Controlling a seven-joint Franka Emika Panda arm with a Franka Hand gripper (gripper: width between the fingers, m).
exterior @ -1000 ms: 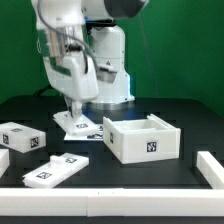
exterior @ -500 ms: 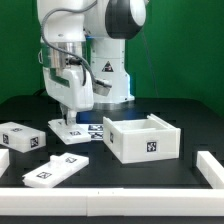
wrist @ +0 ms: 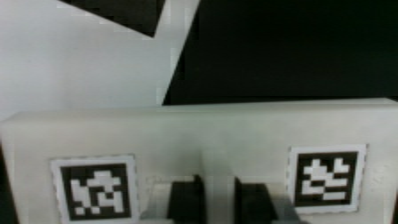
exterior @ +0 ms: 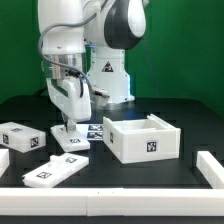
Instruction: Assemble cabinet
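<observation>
One white robot arm (exterior: 75,40) over the black surface (exterior: 190,120), toward the far corner on the exterior view's left, with pincer (exterior: 68,124) pointing straight down. Fingertips level with the top of a small flat white plastic panel (exterior: 70,138) bearing black-and-white tags. Fingers in contact with the panel. Panel lying flat between that far corner and the middle of the surface, just beside the thin flat white marker board (exterior: 95,128). Marker board closer to the far edge, in front of the arm's base.

Wrist view: same panel (wrist: 205,130) as a long white face, one square tag toward each end. Dark fingers (wrist: 175,200) against that face between the two tags, close together, much blurred. Pincer state: clamped on the panel.

Task item, the cabinet (exterior: 128,145): large white thin-walled plastic box, open on top, upright near the middle of the surface. Placed to the exterior view's right of the pincer and apart from it. One square tag on the wall facing the near edge.

Two further loose white tagged blocks. First (exterior: 22,137) by the edge on the exterior view's left. Second (exterior: 55,168) flat toward the near corner on that same side. Both apart from each other and well apart from the cabinet.

Low white rim (exterior: 110,192) along the near edge, with a raised white piece at the near corner on the exterior view's right.
</observation>
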